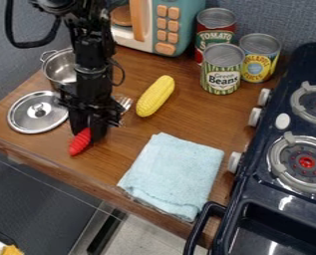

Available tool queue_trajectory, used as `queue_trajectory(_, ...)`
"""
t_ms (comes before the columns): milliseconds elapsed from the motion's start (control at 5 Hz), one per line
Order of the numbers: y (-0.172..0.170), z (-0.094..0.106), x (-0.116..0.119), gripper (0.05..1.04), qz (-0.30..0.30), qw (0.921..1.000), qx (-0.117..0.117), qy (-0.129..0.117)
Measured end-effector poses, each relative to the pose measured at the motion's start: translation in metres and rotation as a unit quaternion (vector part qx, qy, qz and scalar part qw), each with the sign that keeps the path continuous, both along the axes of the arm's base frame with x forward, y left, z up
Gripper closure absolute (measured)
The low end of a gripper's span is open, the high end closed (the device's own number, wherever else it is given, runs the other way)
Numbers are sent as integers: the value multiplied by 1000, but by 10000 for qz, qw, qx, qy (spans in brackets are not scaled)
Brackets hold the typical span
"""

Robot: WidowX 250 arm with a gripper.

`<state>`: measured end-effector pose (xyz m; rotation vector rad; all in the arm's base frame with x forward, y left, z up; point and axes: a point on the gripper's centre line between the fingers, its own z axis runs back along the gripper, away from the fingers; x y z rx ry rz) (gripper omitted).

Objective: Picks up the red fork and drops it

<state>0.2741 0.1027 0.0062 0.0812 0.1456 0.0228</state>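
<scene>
The black gripper (89,130) hangs low over the left part of the wooden counter, directly above the middle of the fork. The fork's red handle (80,143) pokes out below it toward the front edge, and its silver tines (125,102) show on the gripper's right side. The stretch between handle and tines is hidden behind the gripper. Whether the fork touches the counter cannot be made out.
A metal lid (37,113) and pot (59,68) are left of the arm. A corn cob (155,96) and a folded blue cloth (173,174) lie to the right. Several cans (221,69) and a toy microwave (167,25) stand behind; a dark stove (280,149) is at right.
</scene>
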Motion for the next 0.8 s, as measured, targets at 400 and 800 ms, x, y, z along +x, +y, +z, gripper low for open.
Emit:
queue_trajectory(400,1,2,0,692,33,10000,54,-10)
queue_trajectory(800,-1,38,2,693,74,9990,88,-441)
